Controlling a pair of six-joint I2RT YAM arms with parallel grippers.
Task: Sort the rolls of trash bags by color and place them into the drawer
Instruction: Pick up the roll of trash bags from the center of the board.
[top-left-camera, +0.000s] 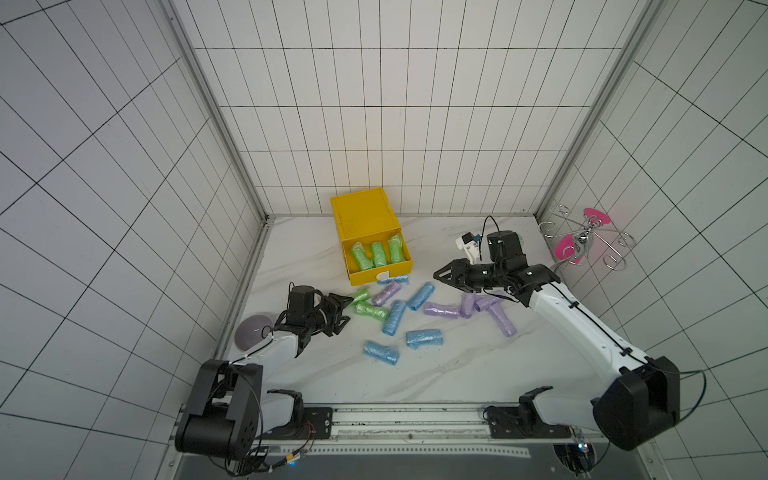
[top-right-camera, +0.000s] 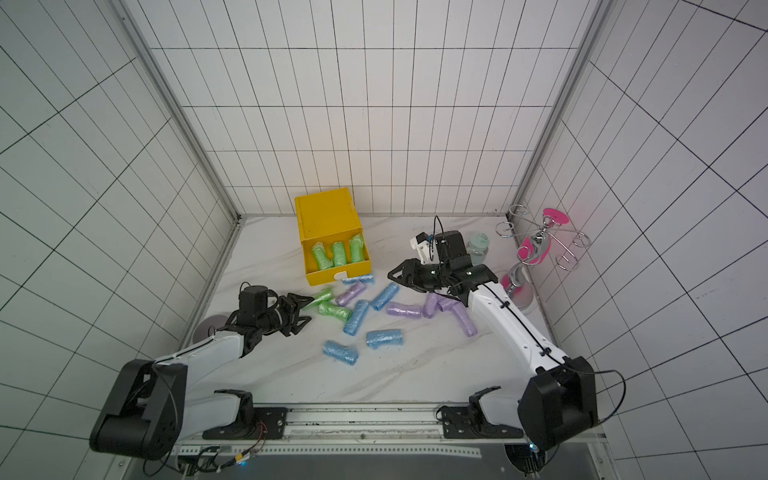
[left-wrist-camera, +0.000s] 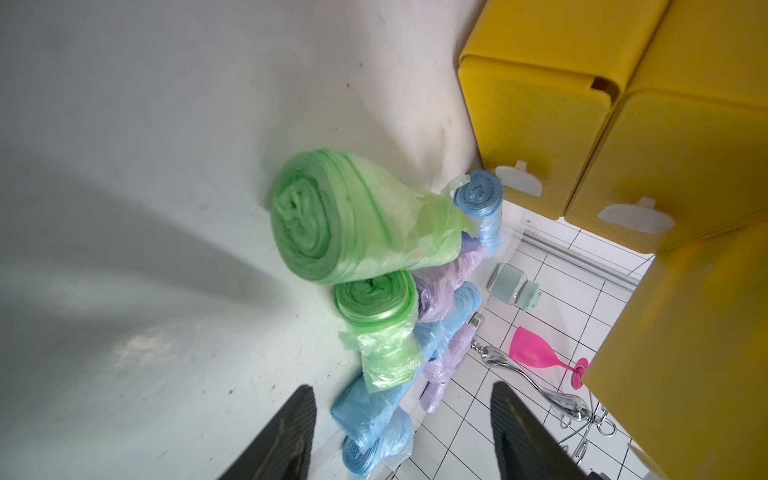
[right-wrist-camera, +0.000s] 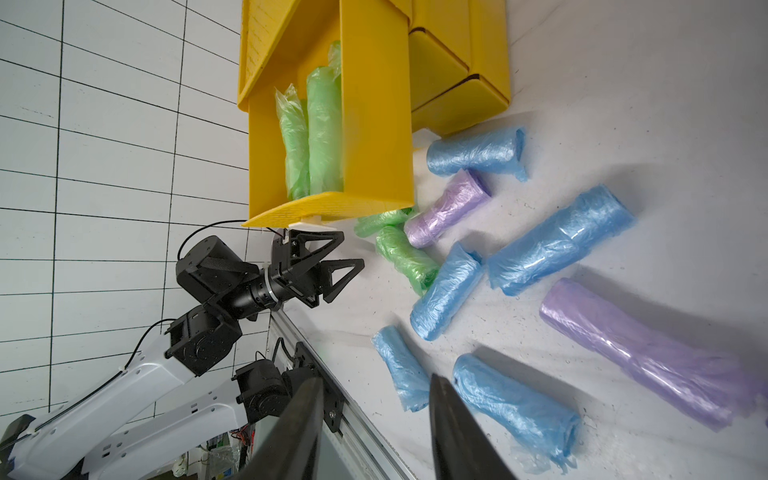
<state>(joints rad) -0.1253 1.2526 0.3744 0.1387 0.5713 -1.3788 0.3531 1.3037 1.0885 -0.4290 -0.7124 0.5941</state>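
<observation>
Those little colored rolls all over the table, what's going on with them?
Two robot arms are sorting rolls of trash bags by color into a yellow drawer. It is pulled open and holds three green rolls. The left claw is open, right beside two more green rolls on the table, gripping neither. The right claw hangs open and empty near the blue rolls. Those and the lilac rolls all lie loose on the table.

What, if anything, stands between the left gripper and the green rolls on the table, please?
Nothing visible does: the open left gripper points straight at a green roll, a second green roll beside it; only bare tabletop lies between.
</observation>
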